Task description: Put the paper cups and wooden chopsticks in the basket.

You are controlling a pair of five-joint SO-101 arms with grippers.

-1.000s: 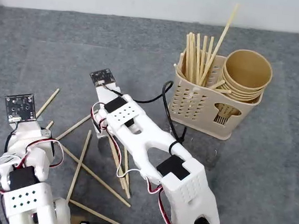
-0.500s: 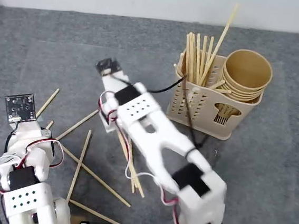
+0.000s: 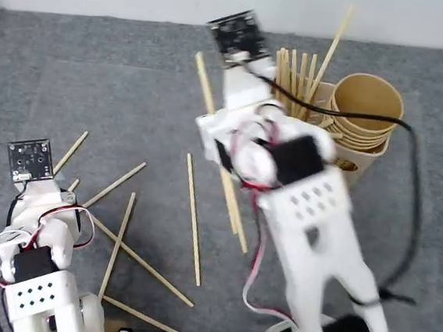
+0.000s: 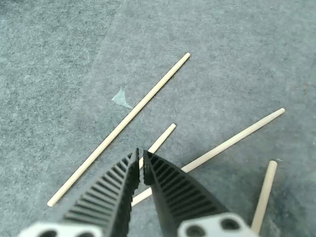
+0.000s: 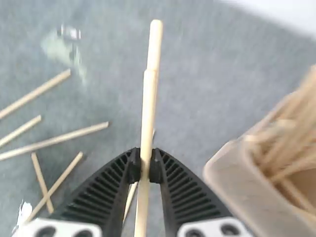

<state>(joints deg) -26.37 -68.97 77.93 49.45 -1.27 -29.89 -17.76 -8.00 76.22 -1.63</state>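
My right gripper (image 5: 143, 167) is shut on wooden chopsticks (image 5: 149, 84) and holds them in the air beside the beige basket (image 5: 247, 173). From above, the held chopsticks (image 3: 204, 82) slant across the raised right arm, just left of the basket (image 3: 365, 158). Stacked paper cups (image 3: 367, 105) and several upright chopsticks (image 3: 299, 75) stand in the basket. Loose chopsticks (image 3: 194, 218) lie on the grey mat, more of them (image 3: 117, 246) at lower left. My left gripper (image 4: 140, 157) is shut and empty, low over loose chopsticks (image 4: 118, 129).
The grey mat (image 3: 96, 83) is open at the back left. The left arm (image 3: 39, 227) stands at the lower left among scattered chopsticks. The right arm's black cable (image 3: 413, 176) loops past the basket's right side.
The right arm rose off the mat with chopsticks in its gripper and swung back toward the basket. One chopstick stayed on the mat. The left arm kept still.
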